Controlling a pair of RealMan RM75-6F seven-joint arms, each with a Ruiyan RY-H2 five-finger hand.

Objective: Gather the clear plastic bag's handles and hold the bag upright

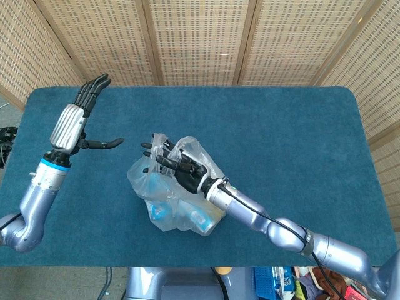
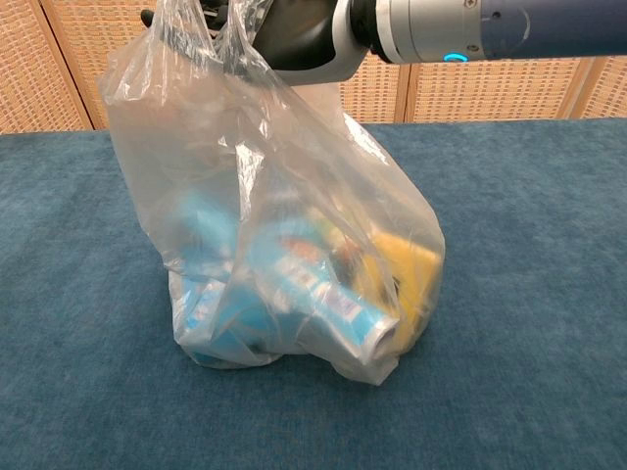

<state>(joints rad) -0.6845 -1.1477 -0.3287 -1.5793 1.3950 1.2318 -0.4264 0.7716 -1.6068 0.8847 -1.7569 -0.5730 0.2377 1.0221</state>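
The clear plastic bag (image 2: 284, 255) stands upright on the blue table, filled with blue and yellow packets; in the head view the bag (image 1: 164, 206) sits near the table's middle front. My right hand (image 1: 178, 167) grips the gathered handles (image 2: 211, 34) at the bag's top, and the right hand (image 2: 299, 34) shows at the chest view's upper edge. My left hand (image 1: 78, 122) hovers well to the left of the bag, its fingers spread and holding nothing.
The blue cloth-covered table (image 1: 281, 131) stretches wide to the right and behind the bag. Woven wicker screens (image 1: 200, 37) close off the far side. My right forearm (image 1: 275, 225) reaches in from the lower right.
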